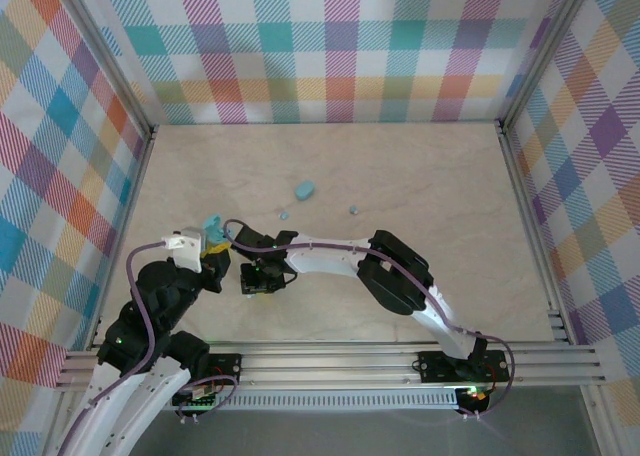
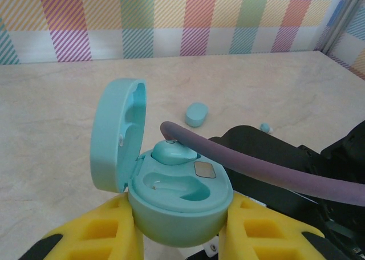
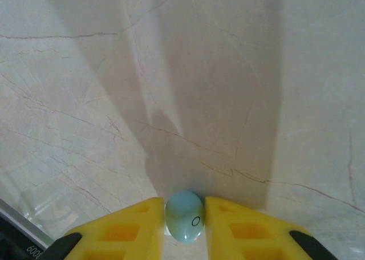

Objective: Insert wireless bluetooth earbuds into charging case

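Observation:
The light-blue charging case [image 2: 179, 206] stands open with its lid [image 2: 117, 135] swung up to the left, and my left gripper [image 2: 179, 214] is shut on its base. One earbud [image 2: 171, 151] sits in the far slot; the near slot [image 2: 171, 186] is bare. My right gripper [image 3: 184, 220] is shut on a second rounded light-blue earbud [image 3: 184, 214] marked with a small ring, resting on the table. From above, the right gripper [image 1: 262, 276] is just right of the left gripper [image 1: 210, 238] and the case [image 1: 211, 224].
A light-blue oval piece [image 1: 304, 189] lies mid-table, with two tiny light-blue bits [image 1: 283, 214] [image 1: 352, 210] near it. The right arm's purple cable [image 2: 256, 166] crosses close behind the case. Plaid walls and metal rails [image 1: 400, 361] bound the marble table [image 1: 430, 176].

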Robot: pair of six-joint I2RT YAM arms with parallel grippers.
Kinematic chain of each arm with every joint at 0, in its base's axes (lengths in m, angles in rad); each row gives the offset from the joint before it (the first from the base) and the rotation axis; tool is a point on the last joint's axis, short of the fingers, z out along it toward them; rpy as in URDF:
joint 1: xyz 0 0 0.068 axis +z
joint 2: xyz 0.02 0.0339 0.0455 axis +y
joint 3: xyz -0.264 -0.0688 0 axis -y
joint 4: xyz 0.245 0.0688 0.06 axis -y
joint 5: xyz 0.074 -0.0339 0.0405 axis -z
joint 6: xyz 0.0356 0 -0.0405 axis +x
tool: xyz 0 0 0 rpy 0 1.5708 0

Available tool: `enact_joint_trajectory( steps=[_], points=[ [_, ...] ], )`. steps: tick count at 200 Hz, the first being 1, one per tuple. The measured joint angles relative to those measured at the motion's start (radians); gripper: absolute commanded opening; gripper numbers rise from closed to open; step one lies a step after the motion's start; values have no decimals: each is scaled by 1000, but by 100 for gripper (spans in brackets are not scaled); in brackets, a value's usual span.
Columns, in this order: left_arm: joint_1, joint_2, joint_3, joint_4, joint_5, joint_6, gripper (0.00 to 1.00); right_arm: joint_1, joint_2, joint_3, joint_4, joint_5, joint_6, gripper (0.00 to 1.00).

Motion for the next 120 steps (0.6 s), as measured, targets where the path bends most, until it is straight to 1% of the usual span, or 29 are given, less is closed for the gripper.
enact_joint_trajectory(
  steps=[39,97,120],
  points=[
    [0,-5,0,-4,6,0,0,2,14,24,-19,0,-13,24],
    [3,-5,0,-6,6,0,0,2,20,37,-31,4,-45,15],
    [4,-5,0,-6,28,0,0,-7,-6,-4,-9,24,-63,12]
  ],
)
